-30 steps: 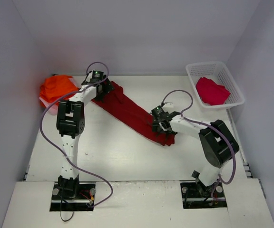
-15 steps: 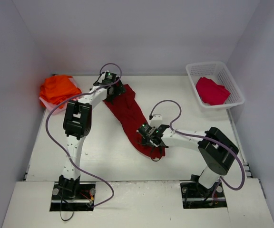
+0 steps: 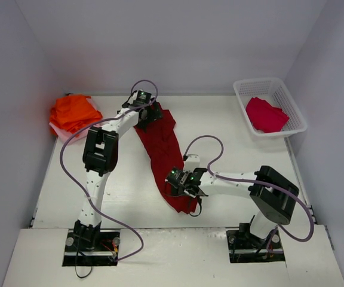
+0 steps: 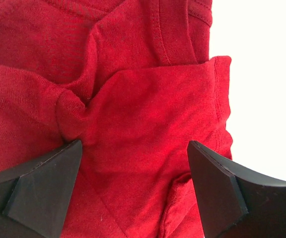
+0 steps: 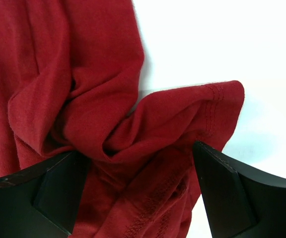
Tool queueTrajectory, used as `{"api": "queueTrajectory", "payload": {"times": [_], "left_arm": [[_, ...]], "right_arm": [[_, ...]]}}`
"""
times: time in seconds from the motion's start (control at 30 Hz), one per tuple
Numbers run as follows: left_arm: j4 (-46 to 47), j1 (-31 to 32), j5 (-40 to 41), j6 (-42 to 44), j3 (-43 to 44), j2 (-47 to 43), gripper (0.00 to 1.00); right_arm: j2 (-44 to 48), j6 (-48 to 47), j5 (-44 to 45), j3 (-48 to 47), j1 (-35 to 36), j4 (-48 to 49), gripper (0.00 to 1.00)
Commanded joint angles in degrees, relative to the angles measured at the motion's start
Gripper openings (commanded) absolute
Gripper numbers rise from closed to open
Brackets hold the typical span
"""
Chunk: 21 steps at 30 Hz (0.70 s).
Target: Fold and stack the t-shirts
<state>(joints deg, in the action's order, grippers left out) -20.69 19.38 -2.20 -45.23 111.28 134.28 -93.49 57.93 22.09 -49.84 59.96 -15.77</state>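
The large dark red t-shirt (image 3: 163, 149) lies stretched in a long strip down the middle of the table. My left gripper (image 3: 150, 115) sits on its far end, jaws wide apart, with flat red cloth (image 4: 143, 114) between the fingers (image 4: 134, 148). My right gripper (image 3: 183, 186) sits on the near end, also open, straddling a bunched hem (image 5: 148, 124) with its jaws (image 5: 139, 151) on either side. Bright orange t-shirts (image 3: 71, 112) are piled at the far left. A crimson t-shirt (image 3: 266, 115) lies in the basket.
The white lattice basket (image 3: 243, 89) stands at the far right corner. Purple cables loop from both arms above the table. White walls enclose the table on three sides.
The dark red t-shirt has swung from a slant to nearly upright. The right gripper moved left and nearer with its end. The left gripper moved right with the far end.
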Motion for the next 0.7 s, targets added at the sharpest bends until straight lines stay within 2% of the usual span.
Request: {"api": "queueTrajectory", "payload": {"times": [0.0,0.23,0.67], "left_arm": [[-1.6,0.9,-1.8,-1.0,1.6,-0.5,0.82],[-1.7,0.8,-1.3,-0.2,1.4,-1.5,0.82],[-2.4,0.0,-0.5,1.8,-0.3,-3.4,0.82]], "right_arm": [[2.2,3.7,0.0,2.2,0.8,-6.3,0.79],[4.4,5.7,-0.6,3.0,2.0,-7.0,0.79],[1.9,12.5,-1.8,3.3,10.3,-7.7,0.79]]}}
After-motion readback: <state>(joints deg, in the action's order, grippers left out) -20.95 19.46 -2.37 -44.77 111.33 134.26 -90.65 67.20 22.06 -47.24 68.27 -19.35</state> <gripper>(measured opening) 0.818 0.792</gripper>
